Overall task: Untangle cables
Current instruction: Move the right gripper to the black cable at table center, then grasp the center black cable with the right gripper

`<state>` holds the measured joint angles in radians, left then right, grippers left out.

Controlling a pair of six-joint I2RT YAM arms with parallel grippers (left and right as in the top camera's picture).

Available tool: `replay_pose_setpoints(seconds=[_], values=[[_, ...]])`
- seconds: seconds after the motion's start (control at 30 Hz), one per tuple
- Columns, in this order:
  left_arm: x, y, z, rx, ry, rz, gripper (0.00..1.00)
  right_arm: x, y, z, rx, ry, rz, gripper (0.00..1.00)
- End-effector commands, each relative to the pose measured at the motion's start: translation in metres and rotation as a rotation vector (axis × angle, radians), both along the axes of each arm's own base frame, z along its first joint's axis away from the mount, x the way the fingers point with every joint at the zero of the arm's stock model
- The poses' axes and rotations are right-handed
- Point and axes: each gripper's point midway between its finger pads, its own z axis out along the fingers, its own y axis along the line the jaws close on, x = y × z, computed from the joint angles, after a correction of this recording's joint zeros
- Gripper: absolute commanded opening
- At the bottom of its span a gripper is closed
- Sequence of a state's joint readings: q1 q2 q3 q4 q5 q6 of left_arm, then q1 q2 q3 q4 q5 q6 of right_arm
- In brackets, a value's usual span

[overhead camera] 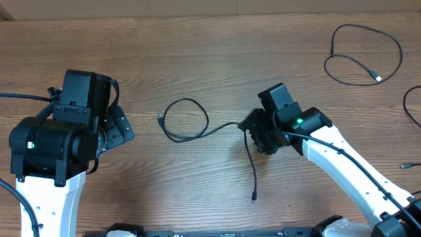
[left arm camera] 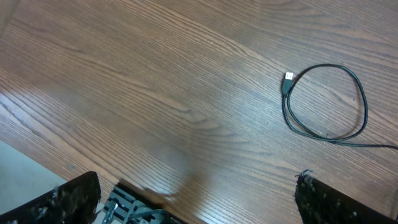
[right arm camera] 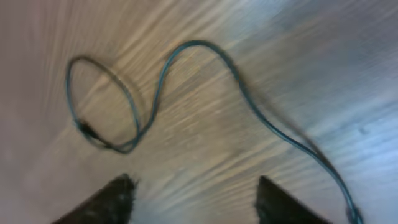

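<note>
A thin black cable (overhead camera: 185, 119) lies mid-table, coiled in one loop with a silver-tipped plug at its left. Its tail runs right to my right gripper (overhead camera: 258, 135), then down towards the front edge. In the right wrist view this cable (right arm camera: 186, 50) curves ahead of the open right gripper (right arm camera: 194, 200), with nothing between the fingers. My left gripper (overhead camera: 118, 130) stands wide open at the left, well away from the loop. The left wrist view shows the same loop (left arm camera: 323, 102) beyond the open left gripper (left arm camera: 196, 200). A second cable (overhead camera: 365, 56) lies looped at the far right.
A third black cord (overhead camera: 411, 108) curves in at the right edge, with a small loose plug end (overhead camera: 408, 166) below it. The right arm's white links (overhead camera: 348, 164) stretch across the front right corner. The left arm's black body (overhead camera: 56, 141) fills the left side.
</note>
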<state>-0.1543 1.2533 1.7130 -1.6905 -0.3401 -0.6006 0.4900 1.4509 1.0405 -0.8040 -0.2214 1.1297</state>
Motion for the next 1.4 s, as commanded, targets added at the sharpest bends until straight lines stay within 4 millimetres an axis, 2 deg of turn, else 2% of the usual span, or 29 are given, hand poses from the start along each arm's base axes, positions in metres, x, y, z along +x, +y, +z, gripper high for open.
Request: replay_pose_setpoints(seconds=[0.0, 0.1, 0.23, 0.3, 0.5, 0.67, 0.83, 1.0, 1.2, 1.37], values=[[0.001, 0.0, 0.0, -0.006, -0.003, 0.018, 1.0, -0.002, 0.022, 0.003, 0.053, -0.02, 0.056, 0.8], [0.001, 0.0, 0.0, -0.006, -0.003, 0.017, 1.0, -0.001, 0.044, 0.001, 0.098, -0.029, 0.084, 0.85], [0.001, 0.0, 0.0, -0.006, -0.003, 0.018, 1.0, 0.001, 0.071, -0.014, 0.105, -0.038, 0.099, 0.87], [0.001, 0.0, 0.0, -0.006, -0.003, 0.018, 0.99, 0.005, 0.077, -0.028, 0.058, -0.057, 0.103, 0.81], [0.001, 0.0, 0.0, -0.006, -0.003, 0.017, 0.99, 0.021, 0.086, -0.065, -0.075, -0.144, 0.076, 0.81], [0.001, 0.0, 0.0, -0.006, -0.003, 0.018, 1.0, 0.036, 0.088, -0.084, -0.154, -0.221, 0.04, 0.93], [0.001, 0.0, 0.0, -0.006, -0.003, 0.018, 0.99, 0.046, 0.085, -0.079, -0.199, -0.296, 0.008, 1.0], [0.001, 0.0, 0.0, -0.006, -0.003, 0.017, 1.0, 0.051, 0.083, -0.077, -0.219, -0.323, 0.0, 1.0], [0.001, 0.0, 0.0, -0.006, -0.003, 0.017, 1.0, 0.063, 0.095, -0.064, -0.284, -0.482, 0.192, 1.0], [0.001, 0.0, 0.0, -0.006, -0.003, 0.017, 1.0, 0.067, 0.093, -0.06, -0.319, -0.522, 0.186, 1.0]])
